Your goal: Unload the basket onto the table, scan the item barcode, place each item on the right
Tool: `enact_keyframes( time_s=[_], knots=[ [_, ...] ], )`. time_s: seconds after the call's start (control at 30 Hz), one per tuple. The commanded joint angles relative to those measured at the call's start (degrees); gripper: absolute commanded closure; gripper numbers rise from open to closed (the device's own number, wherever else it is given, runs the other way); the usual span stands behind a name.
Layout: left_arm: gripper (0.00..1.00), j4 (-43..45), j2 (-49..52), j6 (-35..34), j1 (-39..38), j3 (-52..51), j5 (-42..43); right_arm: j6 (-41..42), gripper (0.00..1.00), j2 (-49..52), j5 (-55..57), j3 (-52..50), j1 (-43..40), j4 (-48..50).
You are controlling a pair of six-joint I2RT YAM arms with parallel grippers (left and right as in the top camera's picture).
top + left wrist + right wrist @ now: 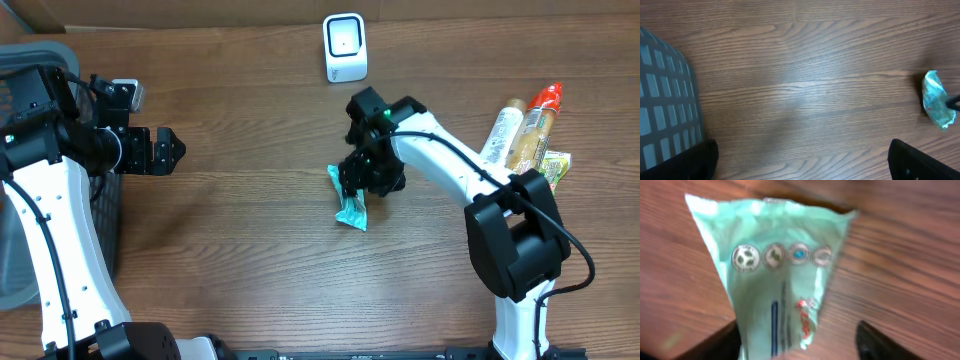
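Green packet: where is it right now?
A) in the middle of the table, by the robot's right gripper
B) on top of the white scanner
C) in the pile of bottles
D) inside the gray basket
A: the green packet is mid-table at the right gripper, far from the gray basket, the white scanner and the bottles.

Below me spreads a dark wood-grain table [250,270] with a pale sheen; brown cardboard [200,12] lines its far edge.
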Motion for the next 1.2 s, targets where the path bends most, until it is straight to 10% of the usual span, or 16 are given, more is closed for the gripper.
enact_keyframes(
  time_s=[0.0,0.63,1.17],
  knots=[
    [0.00,0.22,0.35,1.29,-0.37,0.00,0.61,-2.84,0.09,-0.48,8.33,4.63,1.01,-1.99],
    [0.00,0.20,0.35,1.27,-0.37,0.00,0.61,-9.16,0.00,4.15,30.77,6.03,17.11,12.17],
    [0.01,0.22,0.35,1.27,-0.37,0.00,0.61,-12.37,0.46,11.15,32.76,4.15,16.26,9.14]
  ],
)
